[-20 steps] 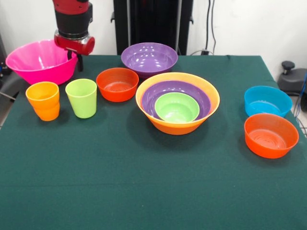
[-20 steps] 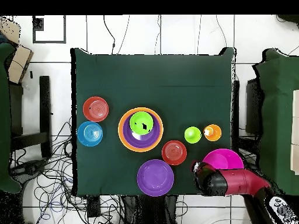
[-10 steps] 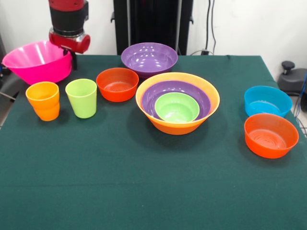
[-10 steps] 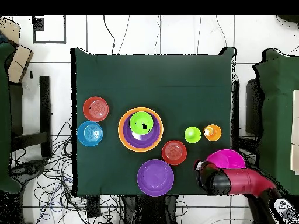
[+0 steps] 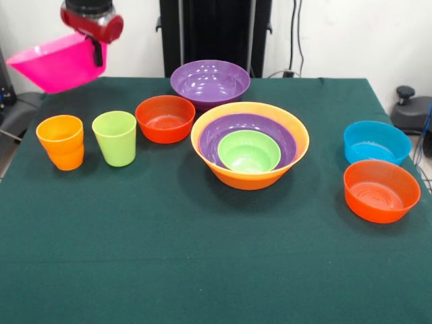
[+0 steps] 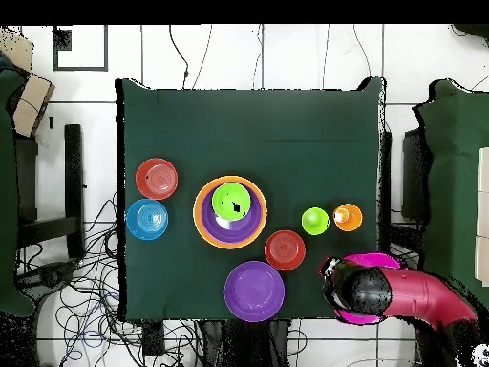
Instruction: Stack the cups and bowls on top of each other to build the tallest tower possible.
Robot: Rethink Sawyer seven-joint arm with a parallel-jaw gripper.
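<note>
The tool (image 5: 96,48) is gripping the large pink bowl (image 5: 55,64) by its rim, its fingers closed over the wall on the side nearest the rest of the ware, and the bowl is hanging clear of the bench (image 5: 202,270), tilted so that its far side is dipping away from the tool. In the overhead view the arm is covering most of the bowl (image 6: 374,261), with only pink edges showing round it.

The bowl is looking like thin, glossy plastic: probably light, stiff enough to be carried by one edge, but slippery, and the tilt is suggesting that a one-sided pinch is letting it swing. A hold well down over the rim seems the sounder one.

Below the tool and towards the camera are standing the orange cup (image 5: 61,141) and the lime green cup (image 5: 115,138). Further off to the side, the tower (image 5: 250,144) is sitting with purple and small green bowls nested in the yellow-orange one.
</note>
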